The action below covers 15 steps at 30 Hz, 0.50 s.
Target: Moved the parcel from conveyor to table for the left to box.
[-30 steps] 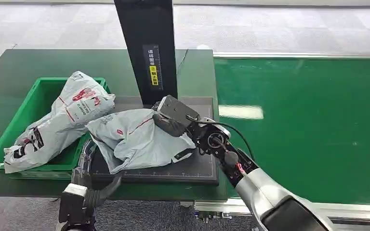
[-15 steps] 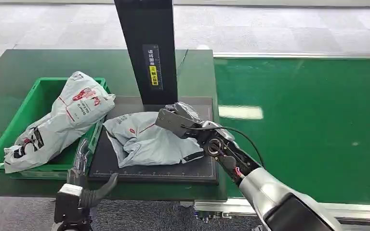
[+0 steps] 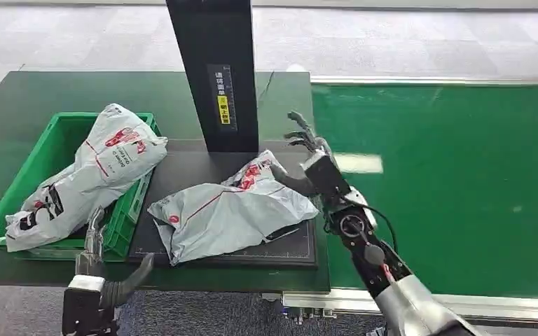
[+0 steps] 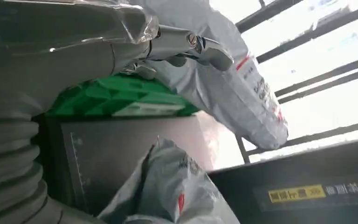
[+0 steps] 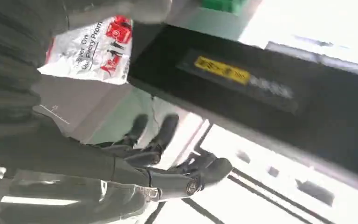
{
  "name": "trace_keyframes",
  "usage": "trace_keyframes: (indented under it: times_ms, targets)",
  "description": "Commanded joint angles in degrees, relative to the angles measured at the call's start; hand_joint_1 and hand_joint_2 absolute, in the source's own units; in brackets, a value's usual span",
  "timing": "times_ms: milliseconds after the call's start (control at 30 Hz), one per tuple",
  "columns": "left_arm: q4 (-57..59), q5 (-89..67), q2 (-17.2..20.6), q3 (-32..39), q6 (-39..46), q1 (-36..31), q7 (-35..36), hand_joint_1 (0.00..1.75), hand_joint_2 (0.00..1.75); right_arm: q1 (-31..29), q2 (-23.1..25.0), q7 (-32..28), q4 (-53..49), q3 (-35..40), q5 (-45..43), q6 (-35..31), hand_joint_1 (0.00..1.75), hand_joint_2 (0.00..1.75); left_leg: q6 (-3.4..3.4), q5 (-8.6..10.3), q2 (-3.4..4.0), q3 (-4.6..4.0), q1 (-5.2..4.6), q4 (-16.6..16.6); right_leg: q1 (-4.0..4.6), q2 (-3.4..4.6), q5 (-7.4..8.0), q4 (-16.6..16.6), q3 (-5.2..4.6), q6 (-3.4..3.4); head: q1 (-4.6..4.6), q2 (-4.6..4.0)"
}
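A grey plastic parcel [image 3: 231,210] with red print lies crumpled on the black mat [image 3: 291,248] in front of the black post. My right hand [image 3: 307,150] hovers just beyond the parcel's right end, fingers spread and holding nothing. The right wrist view shows those dark fingers [image 5: 168,163] apart, with the parcel [image 5: 93,46] behind them. My left hand [image 3: 101,269] is at the table's near edge, left of the mat, its fingers apart and holding nothing. In the left wrist view its fingers [image 4: 182,44] point toward the bin, and the parcel [image 4: 168,191] lies on the mat.
A green bin [image 3: 56,140] at the table's left holds another grey parcel [image 3: 91,171] that leans over its rim. The tall black post [image 3: 214,70] stands behind the mat. The green conveyor belt [image 3: 448,182] runs along the right side.
My right hand has let go of the parcel and lifted away to the right and back, fingers spreading. The parcel has settled on the mat. My left hand has shifted slightly leftward.
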Motion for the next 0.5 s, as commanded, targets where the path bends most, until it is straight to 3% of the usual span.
trace_keyframes:
  times_ms: [33,167,267,500]
  targets:
    - [-12.9,-5.0,-2.5,4.7,5.2,7.5,-0.2,0.00,1.75,26.0,0.5,-1.1,-29.3,-20.2,-2.6,4.6,0.00,1.75,0.02,-0.07,-0.32,0.13,0.08,-0.1,0.09,-0.28,-0.13,-0.2,0.27,-0.03,0.00,0.00]
    - [-14.7,-11.8,-1.5,0.0,4.1,6.7,1.2,0.00,1.75,27.5,4.4,-1.1,-29.6,-23.4,-2.0,7.1,0.00,1.75,-0.04,-0.16,-0.06,-0.09,0.01,0.0,0.01,-0.03,-0.11,0.0,-0.07,-0.09,-0.02,0.00]
    - [-7.7,-19.2,-0.4,-7.1,0.2,1.0,5.5,0.00,1.75,27.0,6.3,-0.7,-27.1,-25.3,-3.0,8.5,0.00,1.75,-0.04,-0.06,-0.20,0.00,0.00,-0.1,0.01,-0.21,-0.08,0.0,0.03,-0.11,0.00,0.00]
    - [6.3,-23.5,2.4,-15.0,-1.4,-12.6,9.1,0.00,1.75,26.2,7.3,-0.2,-23.6,-26.8,-4.1,10.3,0.00,1.75,0.02,0.09,-0.29,0.22,-0.03,-0.2,-0.03,-0.30,-0.01,-0.1,0.24,-0.10,-0.02,0.00]
